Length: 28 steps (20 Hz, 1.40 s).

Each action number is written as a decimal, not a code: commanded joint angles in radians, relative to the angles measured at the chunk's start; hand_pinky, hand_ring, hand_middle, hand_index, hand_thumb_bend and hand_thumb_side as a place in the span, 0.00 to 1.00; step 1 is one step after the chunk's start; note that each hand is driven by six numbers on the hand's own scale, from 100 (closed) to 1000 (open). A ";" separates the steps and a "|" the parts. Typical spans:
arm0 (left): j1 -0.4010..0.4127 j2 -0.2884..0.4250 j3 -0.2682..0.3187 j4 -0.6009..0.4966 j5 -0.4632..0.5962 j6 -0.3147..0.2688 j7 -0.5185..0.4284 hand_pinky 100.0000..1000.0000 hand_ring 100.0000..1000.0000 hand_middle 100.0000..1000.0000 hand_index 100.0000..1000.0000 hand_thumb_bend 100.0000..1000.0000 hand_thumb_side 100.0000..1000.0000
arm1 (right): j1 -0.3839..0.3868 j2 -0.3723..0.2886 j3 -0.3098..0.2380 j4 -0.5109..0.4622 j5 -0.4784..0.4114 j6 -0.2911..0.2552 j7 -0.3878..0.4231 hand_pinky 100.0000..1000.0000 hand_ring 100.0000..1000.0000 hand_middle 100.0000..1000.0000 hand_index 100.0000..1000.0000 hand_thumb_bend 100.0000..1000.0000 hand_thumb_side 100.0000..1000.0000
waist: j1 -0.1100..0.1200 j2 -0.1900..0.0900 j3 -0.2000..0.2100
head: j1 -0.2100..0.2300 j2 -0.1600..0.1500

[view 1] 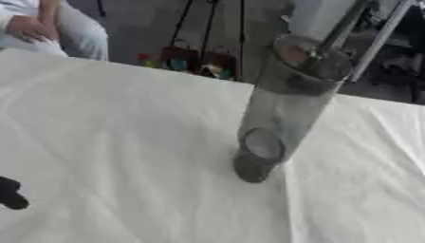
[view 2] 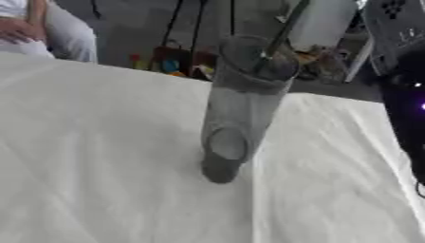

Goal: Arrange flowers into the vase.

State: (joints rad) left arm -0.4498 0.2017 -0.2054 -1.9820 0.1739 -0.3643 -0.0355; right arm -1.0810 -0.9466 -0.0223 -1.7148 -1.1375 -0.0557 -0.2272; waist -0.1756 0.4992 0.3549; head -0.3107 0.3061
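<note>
**On the white surface: one glass vase with a stem in its mouth**

At the middle of the cloth-covered surface (view 1: 124, 142) we see the vase (view 1: 282, 114), a tall clear glass cylinder with a grey tint and a thick dark base. It stands upright on the cloth, though the tilted view makes it look as if it leans. A thin dark stem (view 2: 282, 33) passes down into its open mouth, and in the left eye view we make out a pale rod in the background, beyond the rim.

Around the vase the cloth lies bare on every side, wrinkled but flat, with broad open room to the left and in front. The far edge of the surface runs just behind the vase.

At the lower left edge we see a small dark part of the left robot hand (view 1: 12, 194); we cannot tell how its fingers stand. At the right edge, a black arm (view 2: 407, 109) shows, well apart from the vase; its robot hand is out of view.
</note>
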 commanded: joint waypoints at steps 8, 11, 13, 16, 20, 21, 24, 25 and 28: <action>-0.013 0.001 -0.002 -0.018 -0.007 -0.001 -0.001 0.48 0.58 0.61 0.80 0.00 1.00 | 0.016 -0.040 0.007 -0.046 0.036 -0.004 0.040 0.19 0.12 0.00 0.07 0.00 0.00 | 0.000 -0.013 0.005 | -0.004 -0.017; -0.013 0.000 -0.003 -0.018 -0.007 0.000 -0.002 0.48 0.58 0.61 0.80 0.00 1.00 | 0.018 -0.036 0.019 -0.051 0.049 0.006 0.047 0.19 0.12 0.00 0.07 0.00 0.00 | -0.001 -0.011 0.006 | -0.004 -0.016; -0.014 0.000 -0.003 -0.018 -0.007 0.000 -0.002 0.48 0.58 0.61 0.80 0.00 1.00 | 0.019 -0.034 0.026 -0.056 0.061 0.011 0.051 0.19 0.12 0.00 0.07 0.00 0.00 | -0.001 -0.011 0.007 | -0.004 -0.016; -0.014 -0.001 -0.003 -0.018 -0.006 0.000 -0.002 0.48 0.58 0.61 0.80 0.00 1.00 | 0.023 -0.031 0.035 -0.068 0.072 0.014 0.055 0.19 0.12 0.00 0.07 0.00 0.00 | -0.001 -0.010 0.007 | -0.003 -0.016; -0.015 -0.002 -0.003 -0.018 -0.003 0.002 -0.002 0.48 0.58 0.61 0.80 0.00 1.00 | 0.028 -0.030 0.048 -0.088 0.083 0.018 0.059 0.19 0.12 0.00 0.07 0.00 0.00 | -0.002 -0.012 0.007 | -0.004 -0.016; -0.015 -0.002 -0.003 -0.018 -0.003 0.002 -0.002 0.48 0.58 0.61 0.80 0.00 1.00 | 0.031 -0.030 0.051 -0.095 0.087 0.018 0.061 0.19 0.12 0.00 0.07 0.00 0.00 | -0.002 -0.012 0.007 | -0.005 -0.016; -0.015 -0.002 -0.003 -0.018 0.000 0.002 -0.003 0.48 0.58 0.61 0.80 0.00 1.00 | 0.041 -0.035 0.060 -0.115 0.102 0.013 0.073 0.19 0.13 0.00 0.07 0.00 0.00 | -0.002 -0.012 0.008 | -0.008 -0.018; -0.015 -0.002 -0.003 -0.018 0.000 0.003 -0.004 0.48 0.58 0.61 0.80 0.00 1.00 | 0.044 -0.037 0.062 -0.121 0.107 0.008 0.079 0.20 0.13 0.00 0.07 0.00 0.00 | -0.002 -0.012 0.008 | -0.009 -0.020; -0.018 -0.002 -0.004 -0.018 0.002 0.002 -0.007 0.48 0.58 0.61 0.80 0.00 1.00 | 0.051 -0.041 0.063 -0.133 0.109 -0.011 0.095 0.19 0.13 0.00 0.07 0.00 0.00 | -0.004 -0.009 0.012 | -0.015 -0.026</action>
State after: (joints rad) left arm -0.4561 0.2007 -0.2061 -1.9820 0.1741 -0.3625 -0.0376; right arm -1.0194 -0.9465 0.0504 -1.8279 -1.0364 -0.0586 -0.1402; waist -0.1868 0.5109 0.3663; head -0.3200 0.2961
